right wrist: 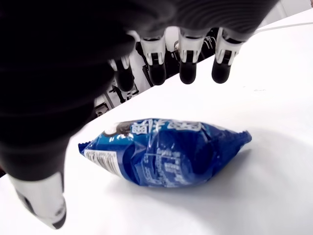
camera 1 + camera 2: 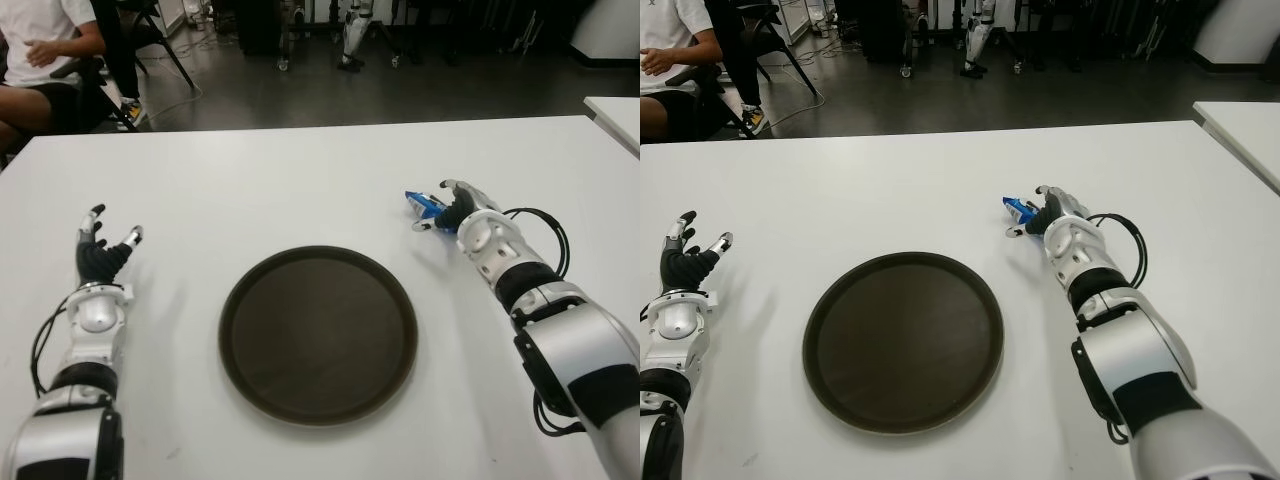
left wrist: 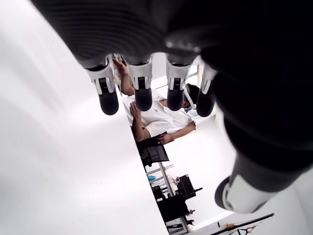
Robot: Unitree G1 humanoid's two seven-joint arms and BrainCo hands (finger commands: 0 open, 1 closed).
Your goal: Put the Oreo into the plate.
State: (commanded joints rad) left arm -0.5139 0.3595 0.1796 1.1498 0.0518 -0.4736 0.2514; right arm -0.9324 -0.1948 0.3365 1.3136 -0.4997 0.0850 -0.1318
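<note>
The Oreo (image 1: 166, 152) is a blue packet lying flat on the white table (image 2: 300, 190), to the right of and a little beyond the plate (image 2: 318, 335). The plate is round, dark brown and holds nothing. My right hand (image 2: 445, 212) hovers over the packet (image 2: 424, 207) from the right. In the right wrist view its fingers (image 1: 188, 68) hang spread above the packet and the thumb (image 1: 41, 203) stands off to one side, none of them closed on it. My left hand (image 2: 105, 245) shows at the table's left, left of the plate, fingers (image 3: 142, 93) spread and holding nothing.
A seated person (image 2: 40, 50) and a chair are beyond the table's far left corner. A second white table (image 2: 615, 115) stands at the far right. Robot legs (image 2: 355, 40) and stands line the dark floor behind.
</note>
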